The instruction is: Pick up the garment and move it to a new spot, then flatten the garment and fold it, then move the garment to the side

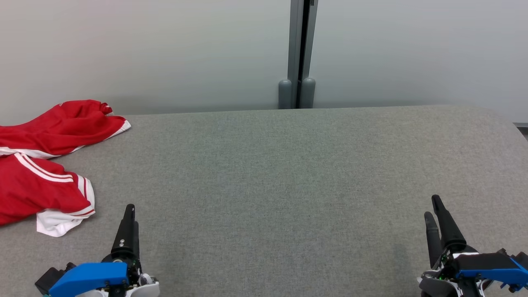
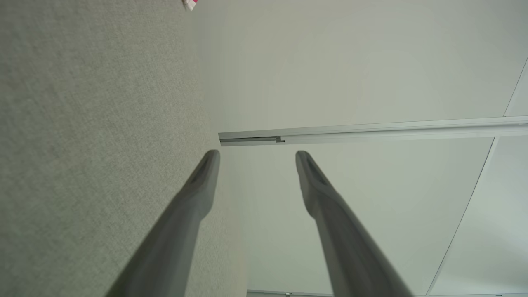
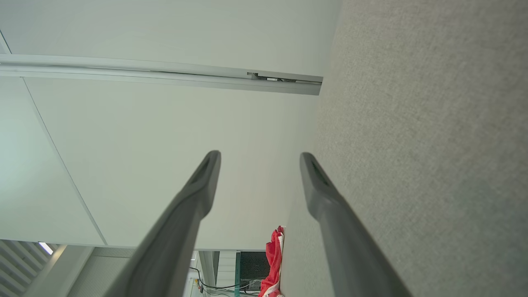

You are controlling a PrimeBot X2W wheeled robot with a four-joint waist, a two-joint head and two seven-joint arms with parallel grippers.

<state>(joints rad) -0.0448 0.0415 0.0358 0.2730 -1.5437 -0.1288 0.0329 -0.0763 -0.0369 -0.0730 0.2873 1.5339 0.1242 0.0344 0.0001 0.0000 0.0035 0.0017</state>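
Lying crumpled along the left edge of the desk (image 1: 288,173), toward its far corner: a red garment (image 1: 41,185) with white stripes. Soft, light and limp by the look; likely to sag and trail once lifted. Best pinched at a bunched fold or the white hem (image 1: 55,225) nearest the front. Left tool (image 1: 130,209) spread wide, empty, near the front edge, just right of that hem, not touching. Right tool (image 1: 432,206) equally wide, empty, well apart by the front right corner.
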